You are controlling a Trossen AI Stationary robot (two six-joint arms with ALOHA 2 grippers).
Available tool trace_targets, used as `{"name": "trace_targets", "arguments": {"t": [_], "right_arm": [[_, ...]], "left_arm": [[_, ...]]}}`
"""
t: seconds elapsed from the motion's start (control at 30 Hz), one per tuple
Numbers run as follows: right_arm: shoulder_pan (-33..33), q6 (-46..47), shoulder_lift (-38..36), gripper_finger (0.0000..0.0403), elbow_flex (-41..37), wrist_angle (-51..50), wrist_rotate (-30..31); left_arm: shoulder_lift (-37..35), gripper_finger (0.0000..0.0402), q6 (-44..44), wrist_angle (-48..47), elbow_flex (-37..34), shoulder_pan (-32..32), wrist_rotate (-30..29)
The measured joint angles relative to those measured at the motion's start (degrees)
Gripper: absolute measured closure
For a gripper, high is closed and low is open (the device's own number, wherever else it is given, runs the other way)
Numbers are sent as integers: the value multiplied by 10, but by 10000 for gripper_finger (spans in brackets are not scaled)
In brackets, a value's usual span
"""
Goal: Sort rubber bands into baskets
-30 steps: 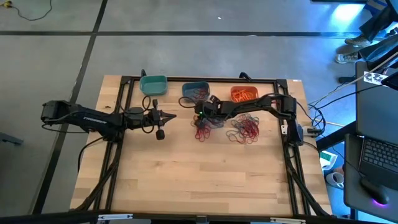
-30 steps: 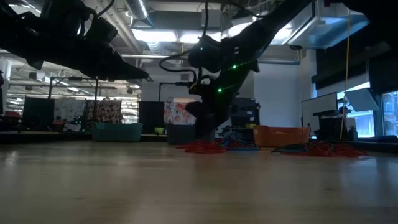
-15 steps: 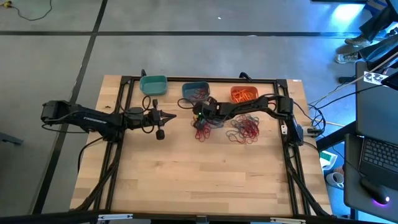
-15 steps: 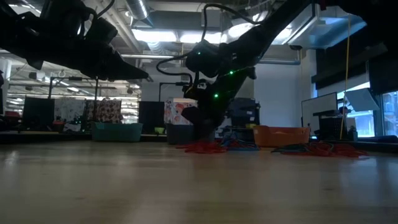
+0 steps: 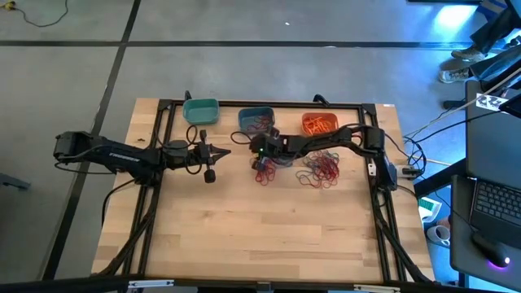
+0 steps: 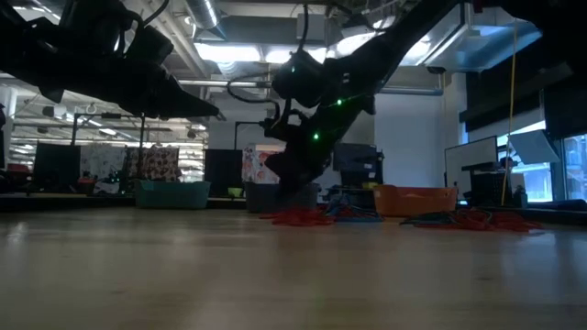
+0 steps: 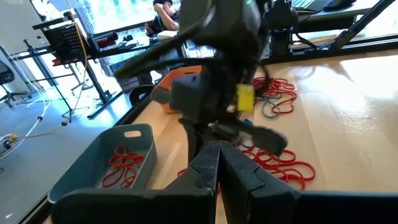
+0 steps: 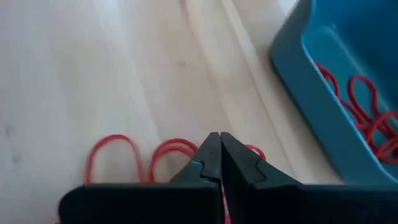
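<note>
Three baskets stand along the far edge: teal [image 5: 201,111], slate blue [image 5: 256,120] with red bands in it, and orange [image 5: 320,123]. Loose rubber bands lie in two heaps on the wood, a red one [image 5: 266,171] and a mixed one [image 5: 320,167]. My right gripper [image 5: 257,159] is down at the red heap's far left side, just in front of the slate blue basket [image 8: 336,93], shut on nothing. My left gripper [image 5: 226,152] hangs shut and holding nothing above the table, left of the heaps. My right gripper holds nothing between its two fingertips; the red strands run beneath the shut tips. The fingers slant down from the table's right side. The red bands' loops [image 8: 115,152] lie slack on the wood.
The black frame rail [image 5: 269,104] runs behind the baskets. A small dark piece sticks out from my left gripper. The near half of the wooden table [image 5: 244,236] holds nothing. Cables hang at the right edge [image 5: 407,159].
My right gripper has shut its fingers at the edge of the red heap, rolling its wrist a little while staying low over the same spot. The heaps and baskets have kept their places.
</note>
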Motion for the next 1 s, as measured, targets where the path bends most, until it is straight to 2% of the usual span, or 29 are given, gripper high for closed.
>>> {"name": "trace_targets", "arguments": {"t": [0.23, 0.43, 0.57, 0.73, 0.87, 1.0], "right_arm": [[10, 34, -17, 393, 1, -14, 13], [-2, 80, -17, 327, 0, -47, 13], [-13, 91, -8, 281, 1, -28, -15], [-18, 90, 22, 248, 1, -25, -12], [-26, 86, 28, 251, 2, -19, -10], [-27, 75, 29, 292, 2, -17, -12]], "left_arm": [[0, 396, 0, 0, 0, 0, 0], [0, 396, 0, 0, 0, 0, 0], [0, 396, -1, 0, 0, 0, 0], [0, 396, -1, 0, 0, 0, 0], [0, 396, 0, 0, 0, 0, 0], [0, 396, 0, 0, 0, 0, 0]]}}
